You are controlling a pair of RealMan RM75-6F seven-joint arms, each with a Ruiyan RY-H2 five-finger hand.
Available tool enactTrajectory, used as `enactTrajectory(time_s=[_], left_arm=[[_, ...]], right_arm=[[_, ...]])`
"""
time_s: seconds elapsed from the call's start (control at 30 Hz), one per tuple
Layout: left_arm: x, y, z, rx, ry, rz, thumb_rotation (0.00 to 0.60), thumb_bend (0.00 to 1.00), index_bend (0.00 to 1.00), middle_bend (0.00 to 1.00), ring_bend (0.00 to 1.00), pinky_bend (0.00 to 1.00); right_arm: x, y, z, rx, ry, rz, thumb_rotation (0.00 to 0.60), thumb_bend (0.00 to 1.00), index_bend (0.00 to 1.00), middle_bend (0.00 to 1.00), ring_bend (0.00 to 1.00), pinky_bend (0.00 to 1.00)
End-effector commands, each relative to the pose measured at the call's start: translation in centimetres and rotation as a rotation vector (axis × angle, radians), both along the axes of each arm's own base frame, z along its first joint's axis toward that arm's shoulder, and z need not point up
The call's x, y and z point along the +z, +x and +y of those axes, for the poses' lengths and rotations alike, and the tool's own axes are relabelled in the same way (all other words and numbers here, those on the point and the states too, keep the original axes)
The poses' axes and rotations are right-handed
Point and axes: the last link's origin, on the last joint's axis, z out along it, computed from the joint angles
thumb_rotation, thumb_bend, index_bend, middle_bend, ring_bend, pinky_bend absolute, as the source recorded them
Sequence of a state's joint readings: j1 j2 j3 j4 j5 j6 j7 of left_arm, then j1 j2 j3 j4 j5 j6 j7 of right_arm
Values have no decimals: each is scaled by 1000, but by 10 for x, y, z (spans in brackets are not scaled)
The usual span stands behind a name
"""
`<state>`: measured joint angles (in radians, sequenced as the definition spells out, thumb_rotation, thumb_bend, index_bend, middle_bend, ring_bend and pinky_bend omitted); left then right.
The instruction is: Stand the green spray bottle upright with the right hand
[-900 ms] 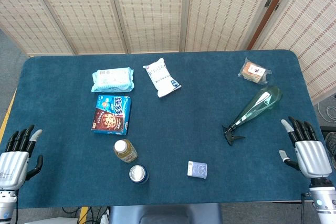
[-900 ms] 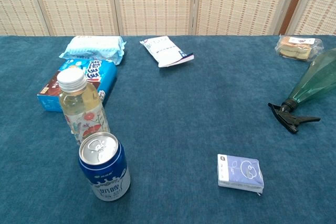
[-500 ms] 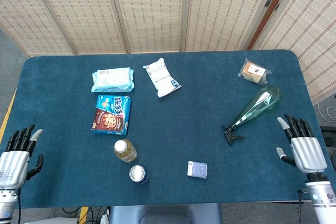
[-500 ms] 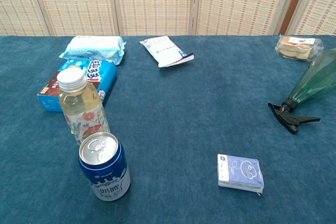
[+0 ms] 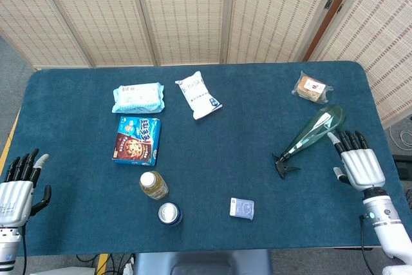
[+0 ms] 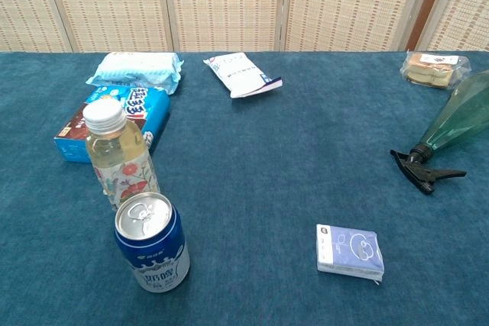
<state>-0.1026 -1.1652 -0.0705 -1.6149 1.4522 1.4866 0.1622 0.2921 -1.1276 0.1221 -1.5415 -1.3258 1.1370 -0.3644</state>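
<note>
A: Head view gives us both hands, which the chest view lacks entirely. Our right hand [image 5: 357, 165] hovers just beside the green spray bottle [image 5: 311, 134], on the side toward the desk's right edge, fingers spread and holding nothing.

B: And the bottle itself?

A: We see it lying on its side on the desk [image 5: 212, 152], fat body pointing toward the far right corner, black trigger head toward the near edge. From the chest camera the same bottle [image 6: 451, 129] runs off the right border, so only the neck, the nozzle and part of the body show there.

B: Our left hand?

A: Far across the desk from the bottle, our left hand [image 5: 17, 185] sits at the left edge, fingers extended, empty.

B: What lies around the bottle?

A: Beyond it, a wrapped snack [image 5: 311, 87]. Nearer us than its nozzle, a small blue card box [image 5: 242, 208]. Well to its left, a tea bottle [image 5: 153, 185] and a blue can [image 5: 169, 213] stand upright; the chest view shows the can's label, which overhead we cannot read. Farther off lie a cookie box [image 5: 136, 140], a pale blue wipes pack [image 5: 138, 97] and a white pouch [image 5: 199, 94].
</note>
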Motion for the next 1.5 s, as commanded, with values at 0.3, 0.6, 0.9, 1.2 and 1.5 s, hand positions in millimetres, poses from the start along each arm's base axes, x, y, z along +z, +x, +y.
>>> enactTrajectory(time_s=[0.3, 0.6, 0.9, 1.2, 1.5], left_arm=[[1, -9, 12, 36, 29, -24, 600, 506, 46, 0, 0, 0], [3, -23, 17, 90, 43, -34, 600, 505, 46, 0, 0, 0], [-2, -27, 16, 116, 53, -43, 600, 506, 46, 0, 0, 0], [-4, -27, 11, 123, 59, -43, 600, 505, 46, 0, 0, 0], [-6, -27, 7, 121, 67, -49, 600, 506, 46, 0, 0, 0]], right_arm=[[-12, 35, -65, 102, 113, 272, 600, 302, 0, 0, 0, 0], [-42, 40, -92, 121, 208, 340, 600, 303, 0, 0, 0, 0], [-58, 49, -101, 158, 259, 347, 600, 302, 0, 0, 0, 0], [-76, 46, -96, 173, 304, 349, 600, 303, 0, 0, 0, 0], [-91, 36, -96, 148, 330, 332, 600, 302, 0, 0, 0, 0]])
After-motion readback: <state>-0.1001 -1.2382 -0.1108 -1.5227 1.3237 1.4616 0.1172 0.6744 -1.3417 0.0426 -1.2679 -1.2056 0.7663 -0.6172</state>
